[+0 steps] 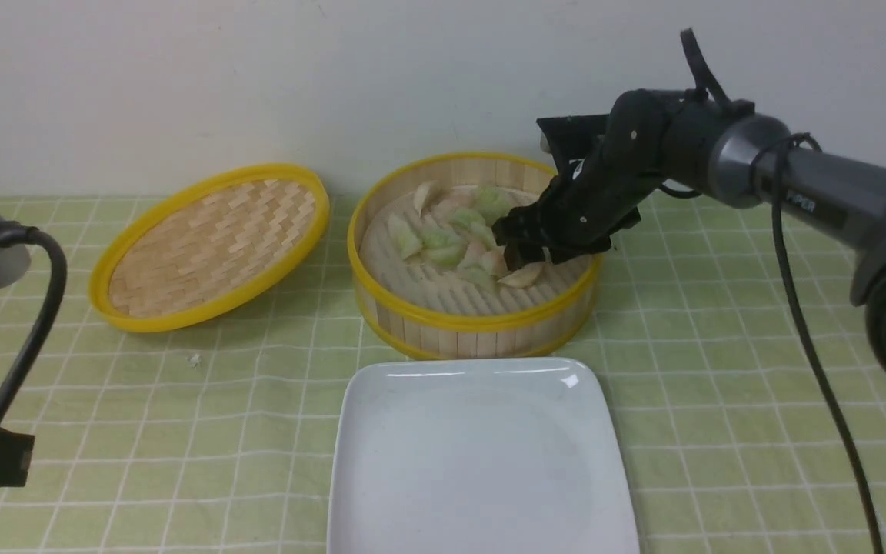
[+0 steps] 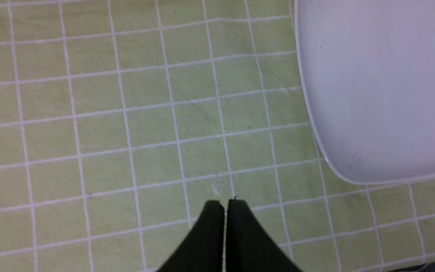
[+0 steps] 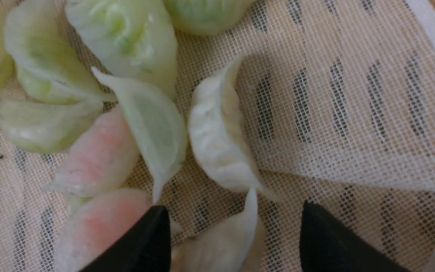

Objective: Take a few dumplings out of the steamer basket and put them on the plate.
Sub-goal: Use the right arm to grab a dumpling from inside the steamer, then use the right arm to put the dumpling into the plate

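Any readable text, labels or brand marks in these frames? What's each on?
"PER": white lettering on the right arm, grey link; the letters before it are blurred, unreadable.
White mark on the black wrist housing: too small to read.
The plate, steamer basket, lid and cloth: no text.

I saw bright, even room light, faint soft shadows, white glare along the far rim of the plate (image 1: 481,454), and slightly soft focus.

Table covered with pale green tablecloth (image 1: 720,369), white grid lines. Directly on cloth: woven yellow-rimmed lid (image 1: 212,246) at rear left, tilted; steamer basket (image 1: 474,327) at rear centre, just beside lid; white square plate (image 1: 481,462) just in front of basket, contact unclear. Small pale speck (image 1: 194,358) in front of lid.
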Action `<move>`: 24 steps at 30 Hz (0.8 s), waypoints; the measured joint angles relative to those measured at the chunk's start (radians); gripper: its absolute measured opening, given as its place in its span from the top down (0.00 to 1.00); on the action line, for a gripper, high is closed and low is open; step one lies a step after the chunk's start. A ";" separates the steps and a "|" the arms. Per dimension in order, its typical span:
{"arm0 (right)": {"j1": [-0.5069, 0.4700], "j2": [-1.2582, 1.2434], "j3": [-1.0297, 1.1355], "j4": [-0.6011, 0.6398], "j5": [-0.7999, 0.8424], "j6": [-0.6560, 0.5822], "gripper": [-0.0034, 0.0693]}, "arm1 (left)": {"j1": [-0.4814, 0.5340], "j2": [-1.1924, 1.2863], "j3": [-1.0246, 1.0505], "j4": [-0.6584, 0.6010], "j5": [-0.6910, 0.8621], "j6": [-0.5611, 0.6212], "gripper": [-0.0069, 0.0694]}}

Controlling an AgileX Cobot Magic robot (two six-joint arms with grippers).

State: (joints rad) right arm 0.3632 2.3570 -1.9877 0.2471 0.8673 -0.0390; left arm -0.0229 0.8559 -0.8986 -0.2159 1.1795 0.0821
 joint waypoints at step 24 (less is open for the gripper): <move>0.003 -0.365 0.025 0.028 0.369 -0.074 0.79 | 0.000 0.000 0.000 0.000 -0.008 0.000 0.92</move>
State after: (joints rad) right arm 0.3667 1.9915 -1.9629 0.2751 1.2363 -0.1131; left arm -0.0229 0.8559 -0.8986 -0.2159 1.1717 0.0821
